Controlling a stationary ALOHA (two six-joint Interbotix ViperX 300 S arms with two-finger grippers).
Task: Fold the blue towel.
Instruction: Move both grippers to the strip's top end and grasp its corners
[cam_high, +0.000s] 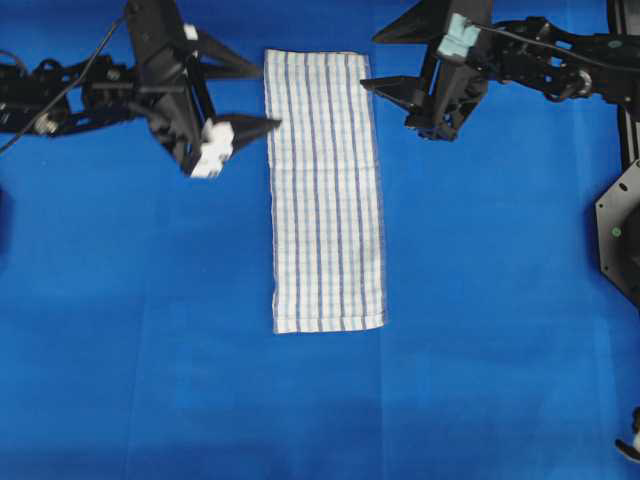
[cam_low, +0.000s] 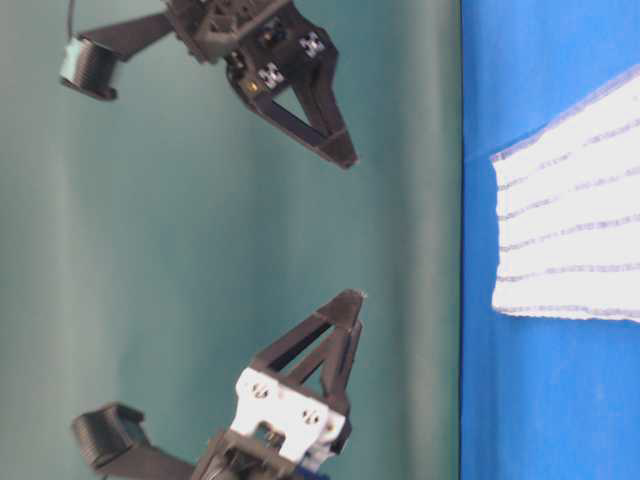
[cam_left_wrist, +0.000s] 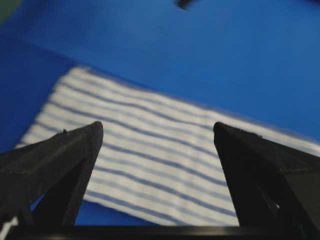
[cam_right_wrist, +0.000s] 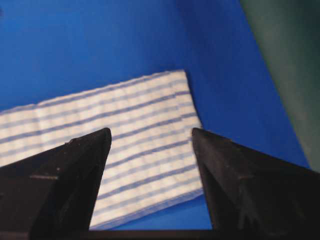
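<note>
Ok, wrist views first: left gripper (cam_left_wrist: 157, 132) jaws spread wide, nothing between them, both fingertips clear of the cloth. The blue-striped white towel (cam_left_wrist: 165, 160) lies flat under and beyond the tips, stripes running across the frame, one short edge near the bottom of that view. Right gripper (cam_right_wrist: 151, 134) same story: jaws fully apart, empty, towel (cam_right_wrist: 130, 145) below with its corner and short end showing between and past the fingers

Overhead: towel (cam_high: 325, 190) is a long narrow strip laid flat on the blue table cover (cam_high: 480, 380), roughly centred, long axis running top to bottom of the view, no wrinkles I can make out. Left gripper (cam_high: 262, 97) sits just beside the towel's left long edge near the top end, one fingertip about at the edge; contact can't be confirmed. Right gripper (cam_high: 372, 62) hangs by the right long edge at the top end, apart from the cloth as far as I can tell

Table-level view is rotated sideways: both claws in front of the green backdrop (cam_low: 150, 250), fingers splayed, off the table cover, towel end (cam_low: 570, 210) lying flat
</note>
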